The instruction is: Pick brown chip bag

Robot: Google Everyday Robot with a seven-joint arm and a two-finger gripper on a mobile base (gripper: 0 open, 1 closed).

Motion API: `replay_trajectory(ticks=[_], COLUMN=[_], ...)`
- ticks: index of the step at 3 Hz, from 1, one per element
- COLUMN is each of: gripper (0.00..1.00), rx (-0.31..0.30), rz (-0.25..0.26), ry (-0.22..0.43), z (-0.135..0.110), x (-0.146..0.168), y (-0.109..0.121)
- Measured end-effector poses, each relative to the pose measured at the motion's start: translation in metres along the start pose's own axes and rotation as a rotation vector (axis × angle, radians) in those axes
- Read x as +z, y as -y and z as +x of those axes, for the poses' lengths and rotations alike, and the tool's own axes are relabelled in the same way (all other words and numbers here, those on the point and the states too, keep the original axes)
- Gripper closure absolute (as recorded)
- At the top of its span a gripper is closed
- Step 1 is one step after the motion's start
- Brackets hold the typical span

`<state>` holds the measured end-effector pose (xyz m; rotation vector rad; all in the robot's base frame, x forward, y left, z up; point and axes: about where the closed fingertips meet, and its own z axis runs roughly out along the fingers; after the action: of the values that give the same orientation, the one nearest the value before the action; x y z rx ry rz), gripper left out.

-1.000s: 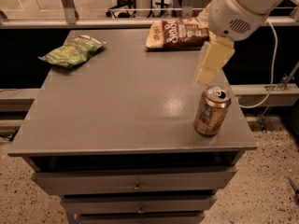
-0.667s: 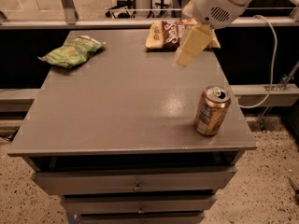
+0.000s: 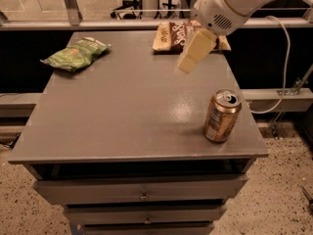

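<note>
The brown chip bag [image 3: 177,35] lies flat at the far edge of the grey table [image 3: 122,116], right of centre, with white lettering showing; my arm hides its right part. My gripper [image 3: 188,63] hangs from the white arm at the upper right, above the table just in front of the bag. Its cream fingers [image 3: 195,50] point down and to the left. Nothing shows between them.
A green chip bag [image 3: 76,54] lies at the far left of the table. A golden-brown soda can [image 3: 222,115] stands upright near the front right edge. Drawers sit below the table top. A white cable [image 3: 283,67] hangs at the right.
The arm has swung the gripper from above the can leftward and toward the far edge, close to the brown chip bag. The bags and the can have not moved.
</note>
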<state>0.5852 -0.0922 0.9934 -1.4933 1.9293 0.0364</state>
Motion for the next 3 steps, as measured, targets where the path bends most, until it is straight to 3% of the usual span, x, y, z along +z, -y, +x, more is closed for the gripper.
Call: replay_trajectory(ticks=[1,2,3], gripper=[0.0,0.0,0.0], rx=[0.128,0.239,0.361], rz=[0.071,0.17,0.271], ry=[0.079,0.152,0.222], z=[0.007,0.012,0.033], x=[0.041,0.074,0.111], y=[0.03,0.076,0.138])
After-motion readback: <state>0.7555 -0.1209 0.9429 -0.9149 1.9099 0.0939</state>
